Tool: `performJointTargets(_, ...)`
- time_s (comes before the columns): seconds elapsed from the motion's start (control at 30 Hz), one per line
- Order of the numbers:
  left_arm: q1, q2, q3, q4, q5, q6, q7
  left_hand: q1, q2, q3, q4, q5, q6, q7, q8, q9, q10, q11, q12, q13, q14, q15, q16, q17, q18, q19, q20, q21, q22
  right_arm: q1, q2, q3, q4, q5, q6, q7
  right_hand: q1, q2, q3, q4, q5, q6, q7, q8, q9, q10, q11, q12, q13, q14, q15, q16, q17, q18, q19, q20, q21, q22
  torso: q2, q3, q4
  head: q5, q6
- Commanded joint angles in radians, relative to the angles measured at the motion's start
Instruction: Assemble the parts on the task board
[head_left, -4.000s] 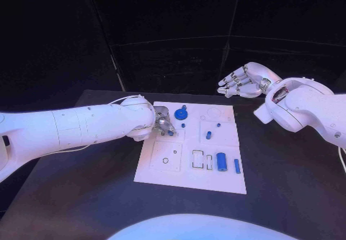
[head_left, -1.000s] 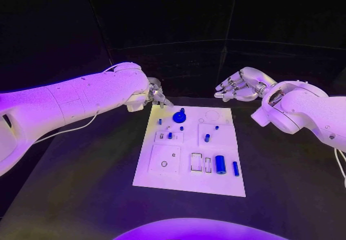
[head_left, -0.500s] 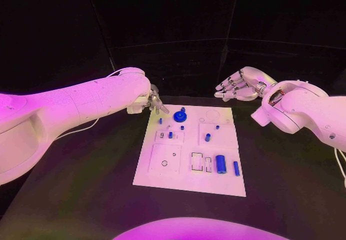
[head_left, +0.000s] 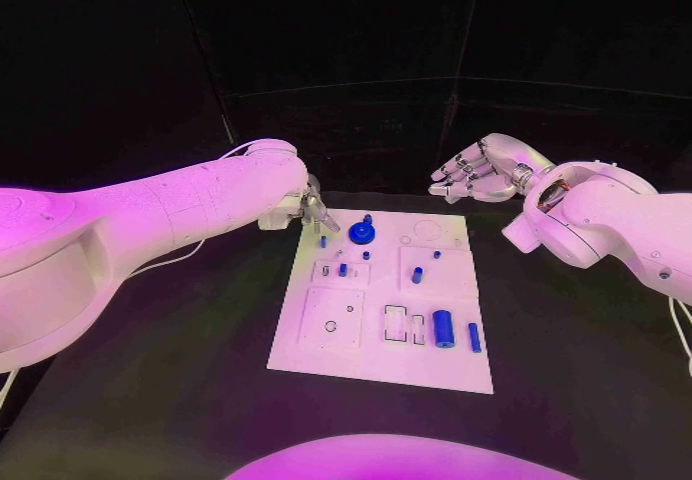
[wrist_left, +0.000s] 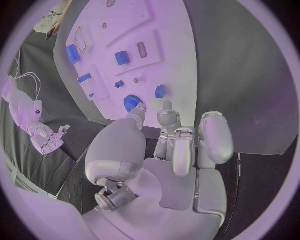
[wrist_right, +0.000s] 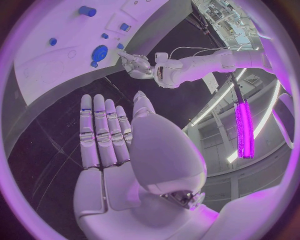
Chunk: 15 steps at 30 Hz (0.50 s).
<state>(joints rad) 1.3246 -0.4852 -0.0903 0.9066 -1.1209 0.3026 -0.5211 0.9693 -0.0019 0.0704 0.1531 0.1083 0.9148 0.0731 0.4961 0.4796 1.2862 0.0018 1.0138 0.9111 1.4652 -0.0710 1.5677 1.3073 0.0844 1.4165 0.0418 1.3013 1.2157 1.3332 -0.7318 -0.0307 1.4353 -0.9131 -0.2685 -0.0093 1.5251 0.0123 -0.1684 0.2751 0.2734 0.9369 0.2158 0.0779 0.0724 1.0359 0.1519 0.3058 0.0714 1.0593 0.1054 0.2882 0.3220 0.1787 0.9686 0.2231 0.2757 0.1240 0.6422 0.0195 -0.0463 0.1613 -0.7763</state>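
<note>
Hovering over the task board (head_left: 346, 340) now, left hand (head_left: 312, 209) up at its far-left corner, fingers loosely parted, holding nothing. Leaves a small blue part (head_left: 342, 269) standing in its slot, seemingly placed. Waits high beyond the far edge, right hand (head_left: 476, 170), fingers curled, empty. Remaining: blue cylinder (head_left: 444, 325) lying near the right edge.

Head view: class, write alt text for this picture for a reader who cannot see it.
A white task board with small blue parts lies on a black table. The robot's left hand hovers at the board's far left corner, holding nothing visible. Its right hand hangs open above the far right corner.
</note>
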Motion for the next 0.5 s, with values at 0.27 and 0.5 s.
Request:
performJointTargets(0.27, -0.008, 0.002, 0.000, -0.014, -0.010, 0.028, 0.001, 0.029, 0.012, -0.016, -0.005, -0.004, 0.009, 0.002, -0.008, -0.008, -0.011, -0.001, 0.001, -0.004, 0.106, 0.010, 0.003, 0.263, -0.003, 0.000, 0.006, -0.005, 0.000, 0.002, 0.001, 0.001, 0.000, -0.003, 0.003, 0.010, 0.015, 0.002, -0.002, -0.008, 0.005, -0.006, 0.003, 0.005, 0.001, -0.007, 0.001, 0.004, 0.001, -0.006, -0.001, 0.005, -0.001, 0.004, 0.008, -0.002, -0.006, -0.001, 0.000, -0.0010, 0.0000, -0.001, -0.002)
performJointTargets(0.5, -0.013, 0.006, 0.000, -0.018, -0.010, 0.032, 0.003, 0.039, 0.016, -0.020, -0.007, -0.004, 0.011, 0.002, -0.010, -0.012, -0.012, -0.001, 0.001, -0.005, 0.106, 0.010, 0.003, 0.263, -0.003, -0.001, 0.007, -0.006, 0.000, 0.001, 0.002, 0.001, -0.001, -0.003, 0.003, 0.011, 0.015, 0.002, -0.002, -0.008, 0.005, -0.006, 0.003, 0.005, 0.001, -0.007, 0.001, 0.004, 0.001, -0.006, -0.001, 0.005, -0.001, 0.004, 0.008, -0.002, -0.006, -0.001, -0.001, 0.0003, 0.0007, -0.001, -0.001)
